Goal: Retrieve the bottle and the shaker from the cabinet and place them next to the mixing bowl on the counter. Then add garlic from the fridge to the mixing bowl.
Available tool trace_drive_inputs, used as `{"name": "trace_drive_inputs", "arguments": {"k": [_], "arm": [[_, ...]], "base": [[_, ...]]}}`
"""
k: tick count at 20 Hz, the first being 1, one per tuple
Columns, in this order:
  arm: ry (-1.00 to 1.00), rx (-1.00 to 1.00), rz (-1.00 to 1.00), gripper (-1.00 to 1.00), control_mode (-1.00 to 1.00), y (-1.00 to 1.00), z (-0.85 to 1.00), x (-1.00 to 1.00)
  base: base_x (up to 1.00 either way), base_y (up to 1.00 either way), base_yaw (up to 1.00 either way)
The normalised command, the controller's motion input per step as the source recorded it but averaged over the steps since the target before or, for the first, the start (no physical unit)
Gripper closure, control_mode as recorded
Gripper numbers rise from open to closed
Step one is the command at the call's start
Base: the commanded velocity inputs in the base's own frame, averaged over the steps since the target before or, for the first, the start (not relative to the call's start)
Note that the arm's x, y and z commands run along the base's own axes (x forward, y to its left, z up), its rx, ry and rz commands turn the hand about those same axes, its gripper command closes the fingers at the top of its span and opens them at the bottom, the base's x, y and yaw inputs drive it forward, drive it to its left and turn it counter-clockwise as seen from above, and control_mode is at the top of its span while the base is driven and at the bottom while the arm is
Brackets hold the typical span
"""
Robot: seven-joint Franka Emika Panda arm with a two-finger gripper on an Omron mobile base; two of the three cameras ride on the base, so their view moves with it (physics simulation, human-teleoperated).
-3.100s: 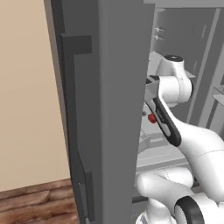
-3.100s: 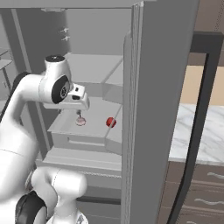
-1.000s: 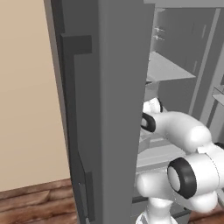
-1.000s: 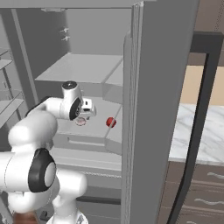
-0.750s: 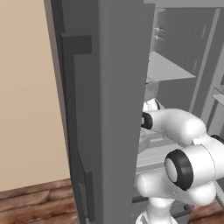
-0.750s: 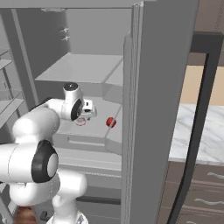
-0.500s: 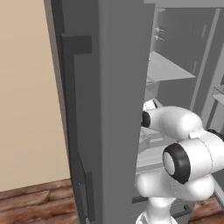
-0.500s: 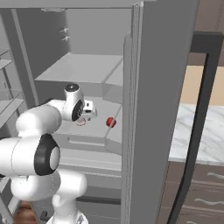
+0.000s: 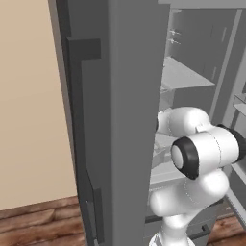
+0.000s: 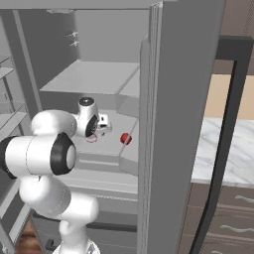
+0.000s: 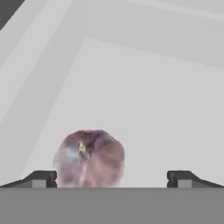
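Observation:
The grey fridge point(image 10: 183, 99) stands open, and my arm reaches in over its middle shelf point(image 10: 111, 151). A garlic bulb point(image 11: 89, 157), purplish-white with a papery skin, lies on that shelf. In the hand view it sits low between my finger tips, closer to the left finger tip point(image 11: 41, 178) than to the right one. My gripper point(image 11: 111, 179) is open, jaws wide on either side of the bulb and not touching it. In the right base view the gripper point(image 10: 97, 131) hangs just above the pinkish garlic point(image 10: 92, 139).
A small red item point(image 10: 126, 139) lies on the same shelf, right of the garlic. The open fridge door point(image 9: 120, 120) with its bar handle fills the left side. An upper shelf point(image 10: 94, 79) hangs close overhead. The marble counter point(image 10: 238, 149) runs to the right of the fridge.
The hand has come down from above the shelf to the garlic. In the last second the elbow swung further forward while the hand held near the bulb. The jaws stayed open.

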Motion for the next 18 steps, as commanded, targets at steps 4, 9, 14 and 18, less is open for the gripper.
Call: {"name": "trace_drive_inputs", "arguments": {"k": [4, 9, 14, 18], "arm": [[0.00, 0.00, 0.13, -1.00, -1.00, 0.00, -0.01, 0.30], [0.00, 0.00, 0.08, -1.00, -1.00, 0.00, -0.08, 0.22], [0.00, 0.00, 0.02, -1.00, -1.00, 0.00, 0.00, -0.28], [0.00, 0.00, 0.05, -1.00, -1.00, 0.00, 0.00, -0.52]], "base": [[0.00, 0.00, 0.00], [0.00, 0.00, 0.00], [0.00, 0.00, 0.00], [0.00, 0.00, 0.00]]}}
